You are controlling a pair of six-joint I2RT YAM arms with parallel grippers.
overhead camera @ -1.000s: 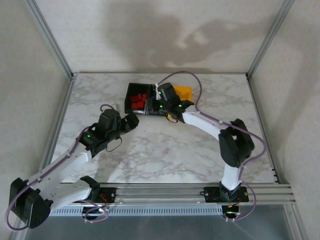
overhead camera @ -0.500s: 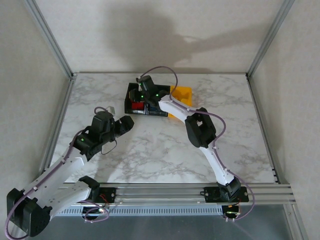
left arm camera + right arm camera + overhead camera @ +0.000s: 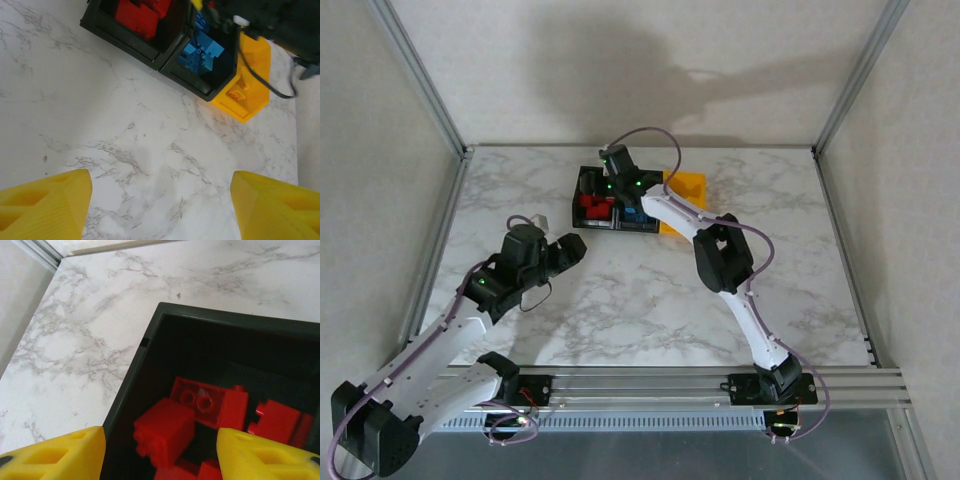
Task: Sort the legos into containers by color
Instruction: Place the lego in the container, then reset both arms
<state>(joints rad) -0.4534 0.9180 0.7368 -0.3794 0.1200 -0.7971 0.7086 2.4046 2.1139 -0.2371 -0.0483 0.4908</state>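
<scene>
Overhead, the right gripper (image 3: 161, 440) hung above the left-hand black bin (image 3: 225, 320), its yellow fingers (image 3: 55, 455) spread apart with nothing between them. Below the gap lay the red bricks (image 3: 200, 405), piled loosely inside that bin; one brick showed its hollow underside with two round tubes. The three bins stood in a row toward the far side of the marble surface (image 3: 650, 300), touching one another. The black one with red bricks was on the left, a second black bin (image 3: 187, 82) holding blue bricks (image 3: 202, 50) sat in the middle, and a yellow bin (image 3: 245, 90) was on the right. What the yellow bin held could not be told. The left gripper (image 3: 161, 190) hovered over bare surface nearer the arms, well apart from the bins and angled toward them. Its fingers stood wide, holding nothing.
</scene>
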